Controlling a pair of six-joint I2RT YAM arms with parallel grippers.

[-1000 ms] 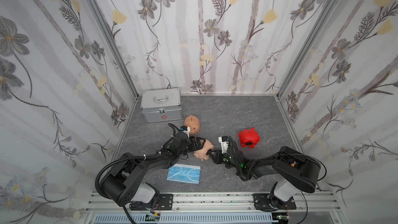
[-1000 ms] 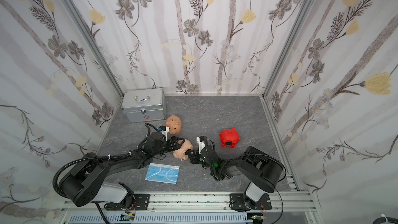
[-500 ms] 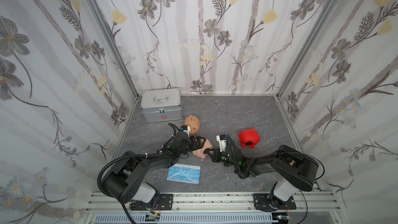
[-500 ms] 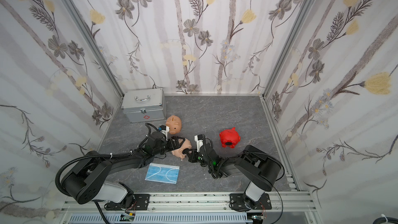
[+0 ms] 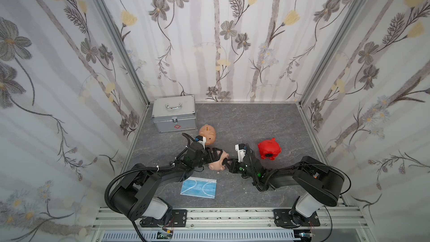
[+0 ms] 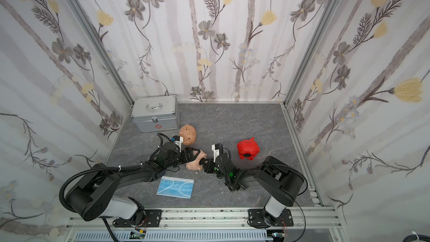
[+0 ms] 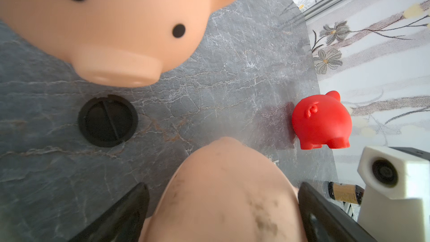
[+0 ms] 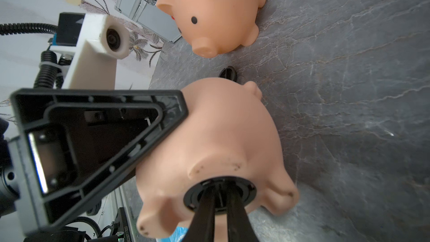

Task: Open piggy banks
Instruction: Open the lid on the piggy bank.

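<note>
A peach piggy bank (image 5: 215, 165) (image 8: 221, 136) lies on its side at the middle of the floor, belly toward the right arm. My left gripper (image 5: 216, 155) (image 7: 222, 185) stands wide, shut on its body. My right gripper (image 5: 224, 161) (image 8: 220, 187) is nearly shut, its fingertips pinching the ridge of this pig's black belly plug (image 8: 193, 197). A second peach piggy bank (image 5: 207, 133) (image 7: 104, 19) stands behind the left gripper. A loose black plug (image 7: 107, 121) (image 8: 228, 72) lies on the floor next to it. The red piggy bank (image 5: 269, 148) (image 6: 248, 148) lies on its side to the right.
A silver metal case (image 5: 174, 112) stands in the back left corner. A blue face mask (image 5: 198, 187) lies flat near the front, under the left arm. Flowered walls close in three sides.
The right gripper has crept slightly toward the held pig's belly and its fingers have shifted on the plug. The left gripper and the pig have hardly moved.
</note>
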